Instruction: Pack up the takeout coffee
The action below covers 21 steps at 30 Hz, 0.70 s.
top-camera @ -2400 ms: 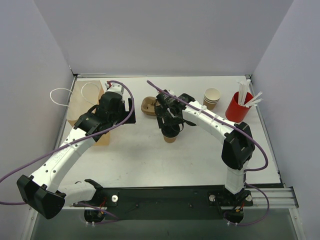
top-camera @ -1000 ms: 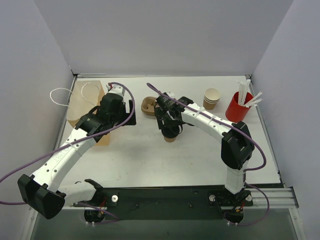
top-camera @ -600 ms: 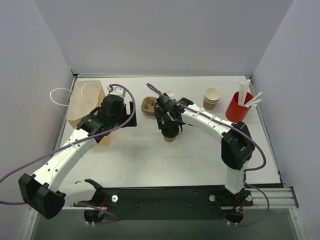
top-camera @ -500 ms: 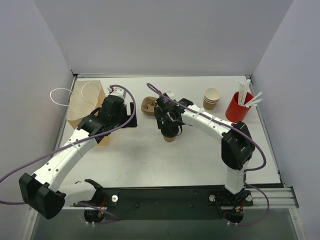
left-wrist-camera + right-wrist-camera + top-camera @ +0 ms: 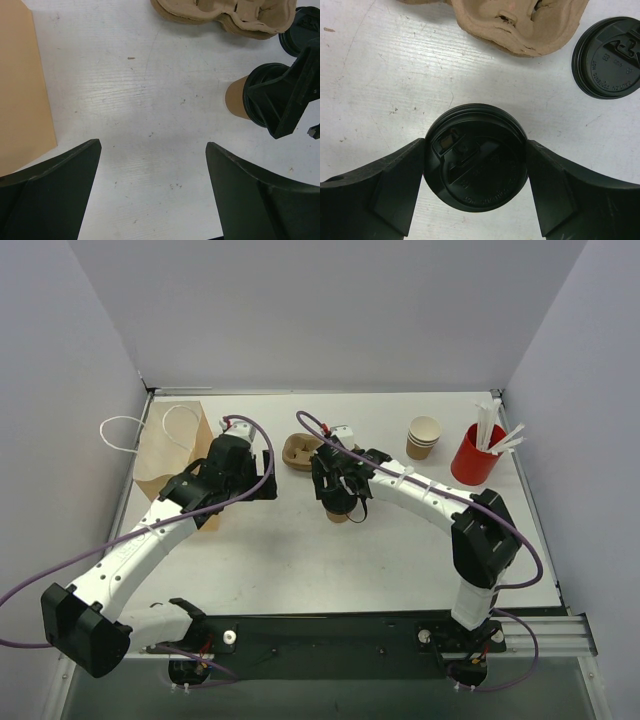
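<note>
The takeout coffee (image 5: 340, 514) is a tan paper cup with a black lid (image 5: 476, 157), standing upright on the white table just in front of the brown pulp carrier (image 5: 298, 452). My right gripper (image 5: 475, 146) comes down over it, one finger at each side of the lid, and it is opening. In the left wrist view the cup's tan wall (image 5: 236, 97) shows beside the right gripper's black fingers. My left gripper (image 5: 152, 145) hovers wide open over bare table to the left of the cup, holding nothing.
A tan paper bag (image 5: 168, 455) with white handles lies at the far left. A loose black lid (image 5: 609, 57) rests right of the carrier (image 5: 520, 22). A stack of paper cups (image 5: 424, 436) and a red cup of straws (image 5: 477, 453) stand at the back right.
My left gripper has drifted right, away from the bag and toward the cup. The right gripper stays on the coffee, which has not moved.
</note>
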{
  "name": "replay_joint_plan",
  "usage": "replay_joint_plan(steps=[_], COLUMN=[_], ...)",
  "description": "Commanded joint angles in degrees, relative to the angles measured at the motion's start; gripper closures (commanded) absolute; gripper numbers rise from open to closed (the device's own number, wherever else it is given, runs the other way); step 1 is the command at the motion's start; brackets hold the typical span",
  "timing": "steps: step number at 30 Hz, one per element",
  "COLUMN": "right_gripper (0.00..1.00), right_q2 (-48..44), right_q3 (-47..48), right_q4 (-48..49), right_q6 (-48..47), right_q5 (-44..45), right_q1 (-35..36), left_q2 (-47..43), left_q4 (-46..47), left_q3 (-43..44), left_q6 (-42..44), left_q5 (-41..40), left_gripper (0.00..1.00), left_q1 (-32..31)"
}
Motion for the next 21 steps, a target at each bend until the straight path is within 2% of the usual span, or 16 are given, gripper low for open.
replay_joint_plan(steps=[1, 8, 17, 21], right_gripper=[0.27, 0.19, 0.17, 0.17], right_q2=[1.19, -0.57, -3.91, -6.45], right_q3=[-2.57, 2.44, 5.08, 4.48], right_q4=[-4.36, -5.59, -5.77, -5.86], right_q6=[0.15, -0.20, 1.03, 1.56], right_q5=[0.94, -3.63, -11.35, -12.16], right_q1=[-0.15, -1.29, -5.68, -7.35], left_q2=[0.13, 0.39, 0.83, 1.71], left_q4=[4.22, 5.10, 6.59, 8.00], left_q3=[-0.36, 0.17, -0.27, -0.18], left_q6=[-0.52, 0.18, 1.06, 1.24], left_q5=[2.47, 4.58, 8.18, 10.98], left_gripper=[0.03, 0.03, 0.03, 0.07], left_q1=[0.35, 0.35, 0.35, 0.35])
